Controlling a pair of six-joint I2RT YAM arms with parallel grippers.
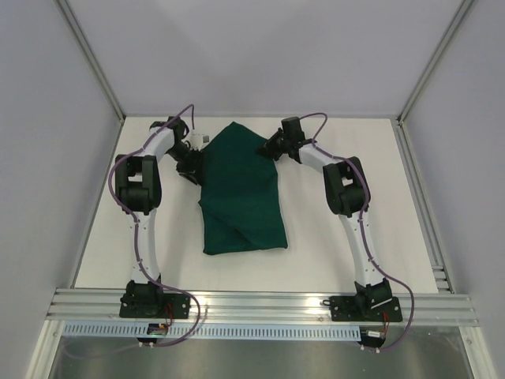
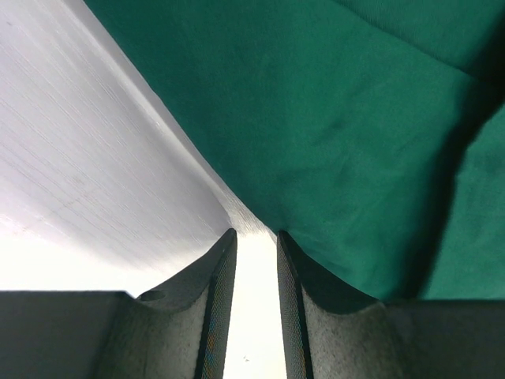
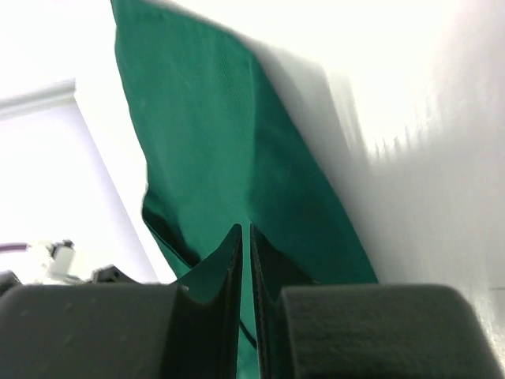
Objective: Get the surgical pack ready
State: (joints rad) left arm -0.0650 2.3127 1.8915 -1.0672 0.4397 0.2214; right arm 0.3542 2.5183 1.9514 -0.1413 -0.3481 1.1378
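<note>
The surgical pack (image 1: 241,197) is a dark green cloth lying crumpled and folded down the middle of the white table. My right gripper (image 1: 267,147) is at its far right edge. In the right wrist view its jaws (image 3: 245,227) are pinched shut on a ridge of the green cloth (image 3: 205,142). My left gripper (image 1: 192,160) sits low at the pack's far left edge. In the left wrist view it (image 2: 252,233) stands partly open with only bare table between its fingers, and the cloth (image 2: 331,118) edge lies just past the right fingertip.
White walls with metal corner posts (image 1: 95,63) enclose the table (image 1: 394,189) on three sides. An aluminium rail (image 1: 260,304) carrying both arm bases runs along the near edge. A raised metal strip (image 1: 422,205) lines the right side.
</note>
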